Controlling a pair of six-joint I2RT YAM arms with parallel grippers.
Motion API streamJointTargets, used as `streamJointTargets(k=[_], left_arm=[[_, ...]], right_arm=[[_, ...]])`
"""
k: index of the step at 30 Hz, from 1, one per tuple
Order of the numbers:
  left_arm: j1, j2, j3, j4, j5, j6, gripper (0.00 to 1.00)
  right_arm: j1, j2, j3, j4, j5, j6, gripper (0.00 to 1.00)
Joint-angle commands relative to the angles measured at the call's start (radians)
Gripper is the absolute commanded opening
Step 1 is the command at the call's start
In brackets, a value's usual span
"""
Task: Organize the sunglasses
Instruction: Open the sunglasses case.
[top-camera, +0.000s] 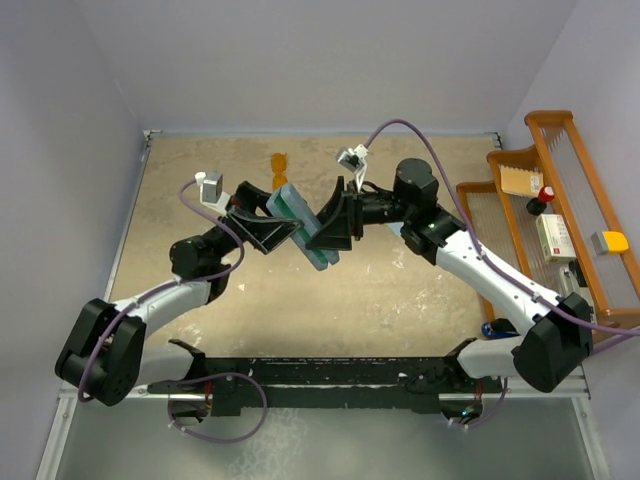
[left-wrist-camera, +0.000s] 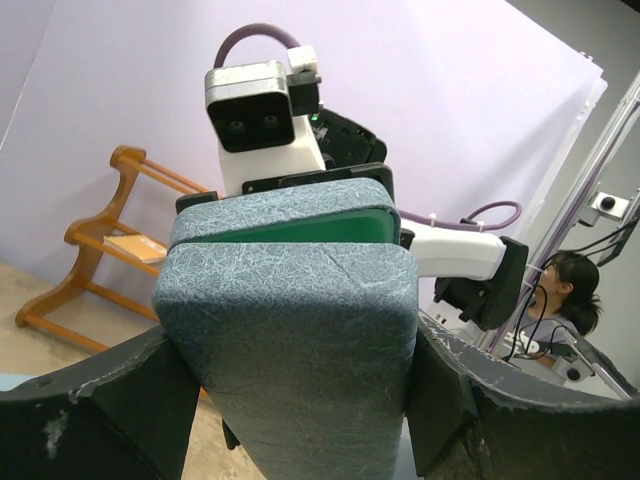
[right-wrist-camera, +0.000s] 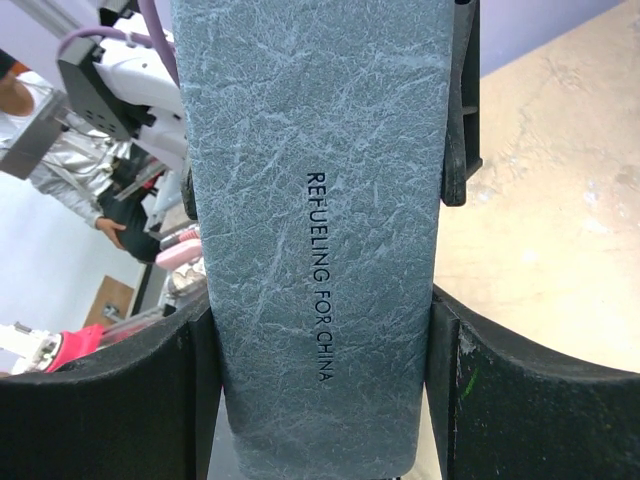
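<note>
While my left pincer (left-wrist-camera: 290, 385) clamps one end of the grey-blue case (top-camera: 291, 205) and my right pincer (right-wrist-camera: 320, 385) clamps the other, the case sits tilted between them over the middle of the surface (top-camera: 400, 290), a strip of green lining showing at its seam. The orange sunglasses (top-camera: 279, 162) lie near the surface's far edge, apart from the case and both pincers.
</note>
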Motion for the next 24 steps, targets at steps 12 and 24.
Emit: streamJointTargets(k=[12, 24], left_arm=[[-0.004, -0.089, 0.046, 0.199, 0.116, 0.025, 0.51], [-0.029, -0.169, 0.022, 0.199, 0.141, 0.056, 0.51]], right_arm=[[-0.023, 0.172, 0.017, 1.19, -0.098, 0.966, 0.0], [-0.025, 0.33, 0.158, 1.52, -0.004, 1.285, 0.0]])
